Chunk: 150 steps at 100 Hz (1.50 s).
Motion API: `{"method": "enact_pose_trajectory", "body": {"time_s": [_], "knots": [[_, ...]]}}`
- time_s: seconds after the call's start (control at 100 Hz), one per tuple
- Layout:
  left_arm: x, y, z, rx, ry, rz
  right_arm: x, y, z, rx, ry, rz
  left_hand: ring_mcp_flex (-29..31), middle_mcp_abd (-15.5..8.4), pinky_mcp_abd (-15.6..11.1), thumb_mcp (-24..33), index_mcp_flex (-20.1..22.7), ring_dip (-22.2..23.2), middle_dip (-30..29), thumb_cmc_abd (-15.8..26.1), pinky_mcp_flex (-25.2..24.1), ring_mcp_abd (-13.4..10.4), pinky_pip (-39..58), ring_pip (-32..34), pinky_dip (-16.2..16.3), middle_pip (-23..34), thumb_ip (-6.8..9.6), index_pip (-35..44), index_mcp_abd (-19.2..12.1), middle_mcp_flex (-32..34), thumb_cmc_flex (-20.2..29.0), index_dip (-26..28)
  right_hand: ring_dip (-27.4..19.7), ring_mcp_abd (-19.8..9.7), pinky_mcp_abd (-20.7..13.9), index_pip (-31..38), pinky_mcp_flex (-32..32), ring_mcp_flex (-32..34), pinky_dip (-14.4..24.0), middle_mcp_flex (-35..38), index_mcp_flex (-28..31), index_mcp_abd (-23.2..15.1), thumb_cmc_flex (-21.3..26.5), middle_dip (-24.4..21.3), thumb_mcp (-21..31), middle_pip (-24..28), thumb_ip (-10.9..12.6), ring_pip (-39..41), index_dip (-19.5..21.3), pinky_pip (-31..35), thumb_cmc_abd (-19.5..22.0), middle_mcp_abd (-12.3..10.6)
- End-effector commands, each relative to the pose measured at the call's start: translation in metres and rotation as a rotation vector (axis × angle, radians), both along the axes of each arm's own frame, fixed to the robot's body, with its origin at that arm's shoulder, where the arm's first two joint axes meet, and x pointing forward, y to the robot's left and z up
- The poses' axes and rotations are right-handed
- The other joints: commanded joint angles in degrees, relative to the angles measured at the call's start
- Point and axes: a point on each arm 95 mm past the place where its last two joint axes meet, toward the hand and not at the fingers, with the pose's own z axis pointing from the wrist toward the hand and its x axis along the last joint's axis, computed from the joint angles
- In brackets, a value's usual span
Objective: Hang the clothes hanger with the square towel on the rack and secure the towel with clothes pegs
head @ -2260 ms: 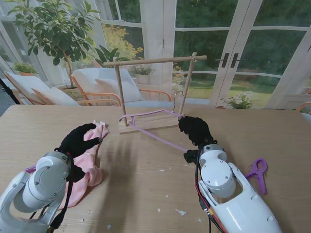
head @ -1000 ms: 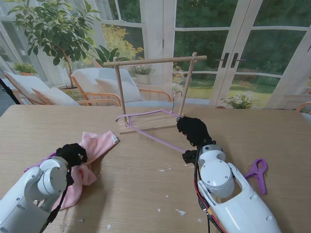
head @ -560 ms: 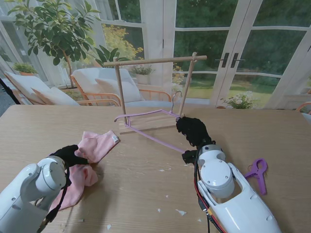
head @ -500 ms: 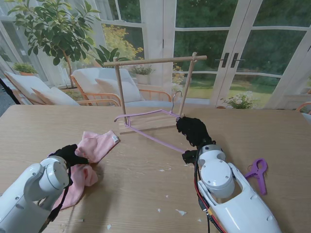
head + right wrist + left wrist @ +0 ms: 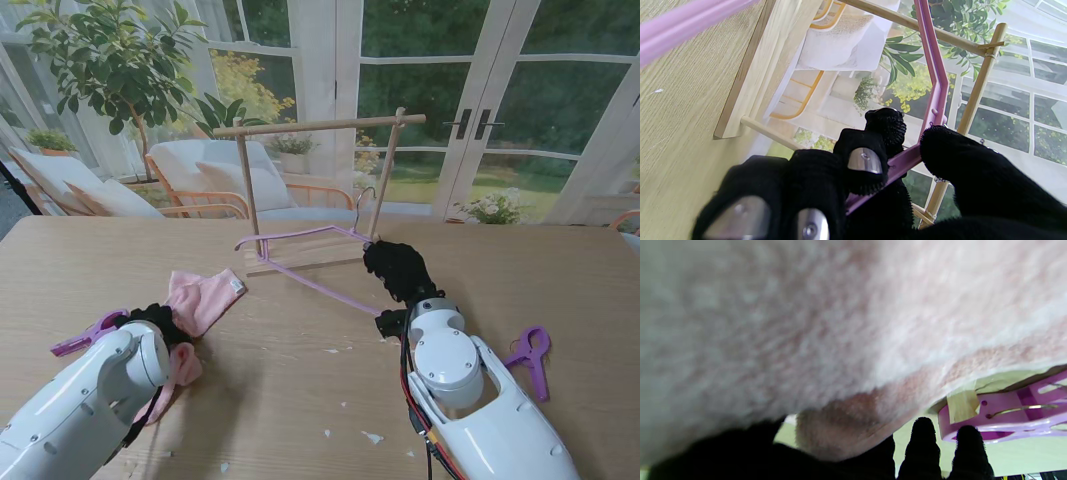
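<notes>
1. Spanning the far middle of the bench [image 5: 300, 400], the wooden rack [image 5: 318, 125] stands bare; nothing hangs on it yet.
2. The pink towel [image 5: 205, 297] has sunk from its lifted pose two seconds ago to a crumpled heap on the bench, so draping it on the hanger remains undone.
3. The purple hanger [image 5: 318, 284] is held up in front of the rack, unmoved; the right hand [image 5: 398, 270] stays closed round its bar, best shown in the right wrist view.
4. The left hand [image 5: 158, 322] rests on the towel; whether it grips cannot be told.
5. A newly uncovered peg [image 5: 88, 334] lies beside it, confirmed by the left wrist view; another peg [image 5: 530, 357] lies at right.
</notes>
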Motion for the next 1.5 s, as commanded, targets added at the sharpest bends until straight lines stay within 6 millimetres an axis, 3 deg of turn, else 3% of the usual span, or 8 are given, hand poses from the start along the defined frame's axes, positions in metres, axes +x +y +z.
{"method": "enact_pose_trajectory", "body": {"time_s": [0.0,0.09,0.23,0.57,0.79,1.02,1.28,1.49], "knots": [[-0.006,-0.003,-0.016,-0.011,0.037,0.004,-0.002,0.004,0.000,0.016,0.005,0.016,-1.5,-2.6,-1.5,2.3,17.3,3.1,2.3,-2.1,0.9,-0.1,2.7,0.1,2.8,5.1,-1.14,22.0,-10.1,1.0,8.7,8.3,3.3,-0.2,-8.2,1.4,0.8,1.1,58.5,6.5,3.8,2.1,3.8,0.3,5.2,7.5,5.6,8.5,1.4,10.1,1.8,-1.1],[-0.005,-0.005,-0.014,-0.022,-0.003,0.010,-0.003,0.004,0.000,0.018,0.007,0.015,-1.0,-3.6,-1.7,-3.6,24.5,7.4,0.6,-4.6,1.6,0.1,3.2,0.5,4.1,14.9,-3.14,37.6,-15.2,3.3,21.2,5.6,3.4,-0.2,-8.2,1.4,0.8,1.1,58.5,6.5,3.8,2.1,3.8,0.3,5.2,7.5,5.6,8.5,1.4,10.1,1.8,-1.1],[-0.004,-0.004,-0.001,-0.070,-0.047,0.019,-0.003,0.004,0.000,0.023,0.008,0.015,-0.4,-3.3,-1.7,-4.1,27.4,7.8,-0.4,-4.3,1.7,0.4,3.2,0.5,4.4,19.0,-3.18,43.7,-15.7,4.7,23.6,7.3,3.4,-0.2,-8.2,1.4,0.8,1.1,58.5,6.5,3.8,2.1,3.8,0.3,5.2,7.5,5.6,8.5,1.4,10.1,1.8,-1.1],[-0.013,0.003,0.057,-0.265,-0.219,0.090,-0.003,0.004,0.000,0.031,0.010,0.013,11.8,6.6,4.8,-8.3,21.6,8.0,-3.1,-0.5,9.2,7.3,8.6,4.6,6.4,20.9,-2.32,44.0,-7.5,24.4,30.5,17.9,3.3,-0.1,-8.2,1.4,0.8,1.1,58.5,6.5,3.8,2.1,3.8,0.3,5.2,7.5,5.6,8.5,1.4,10.1,1.8,-1.1],[-0.020,0.006,0.082,-0.443,-0.284,0.183,-0.003,0.006,0.001,0.034,0.011,0.018,22.9,9.9,9.0,-21.1,14.0,0.4,-5.4,7.0,10.8,12.1,39.8,21.7,-10.8,18.8,-0.48,46.7,-8.8,43.5,39.3,24.6,3.3,-0.1,-8.2,1.4,0.8,1.1,58.5,6.5,3.8,2.1,3.8,0.3,5.2,7.5,5.5,8.4,1.5,10.1,1.8,-1.1],[-0.026,0.004,0.098,-0.573,-0.336,0.223,-0.003,0.005,0.002,0.036,0.019,0.020,34.7,6.9,13.7,-23.1,13.0,1.4,5.7,8.1,19.2,14.6,50.9,32.4,-13.4,31.0,-0.10,47.3,-9.1,51.1,41.3,26.0,3.3,0.0,-8.2,1.4,0.8,1.1,58.5,6.4,3.8,2.2,3.9,0.3,5.1,7.5,5.5,8.5,1.5,10.1,1.9,-0.9],[-0.044,-0.005,0.135,-0.721,-0.353,0.171,-0.004,0.006,0.005,0.058,0.049,0.043,49.9,4.4,19.5,-30.3,10.7,8.6,21.2,11.5,32.3,15.7,64.1,46.9,-6.6,48.3,1.52,48.0,-11.3,50.1,42.9,29.5,3.3,1.0,-7.2,1.1,0.7,1.1,58.7,4.9,2.3,3.3,5.1,0.5,3.0,7.9,4.7,8.6,1.9,10.1,4.3,-0.1],[-0.058,-0.016,0.172,-0.831,-0.374,0.102,-0.005,0.009,0.009,0.065,0.065,0.063,59.4,4.9,21.4,-31.3,10.1,14.4,26.3,11.8,42.7,14.2,74.7,58.1,-0.6,51.4,2.59,47.7,-10.8,50.2,42.9,30.7,3.4,1.2,-6.7,1.1,0.7,1.1,59.0,4.9,2.2,3.8,5.7,0.4,2.6,8.1,4.8,8.7,1.9,10.1,4.2,0.2]]}}
